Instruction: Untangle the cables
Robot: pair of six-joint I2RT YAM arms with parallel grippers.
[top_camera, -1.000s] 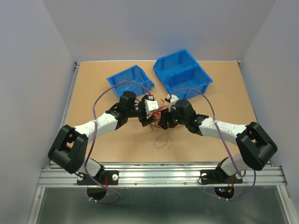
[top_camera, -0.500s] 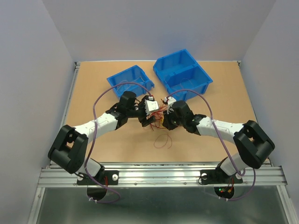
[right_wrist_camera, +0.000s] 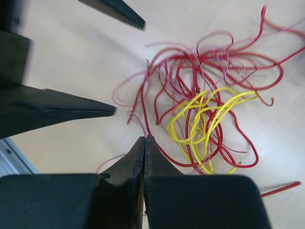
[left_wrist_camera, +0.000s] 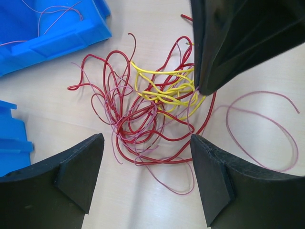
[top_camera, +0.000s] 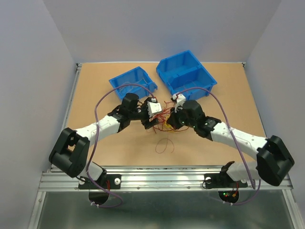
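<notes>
The right gripper (right_wrist_camera: 144,138) is pinched together. On a strand or not, I cannot tell. The left gripper (left_wrist_camera: 147,138) is wide apart. A pull could drag the whole clump of cables (left_wrist_camera: 143,109) — knots get tighter.

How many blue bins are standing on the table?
2. The smaller blue bin stands at the far side, left of centre. The larger blue bin stands to its right, apart from it. None seems hidden.

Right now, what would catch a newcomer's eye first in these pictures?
The tangle of red, dark red and yellow cables at the centre of the table, with both hands over it: the left hand open above it, the right hand shut at its edge. Beyond them sit two blue bins, and one loose cable loop lies nearer the arms' bases.
</notes>
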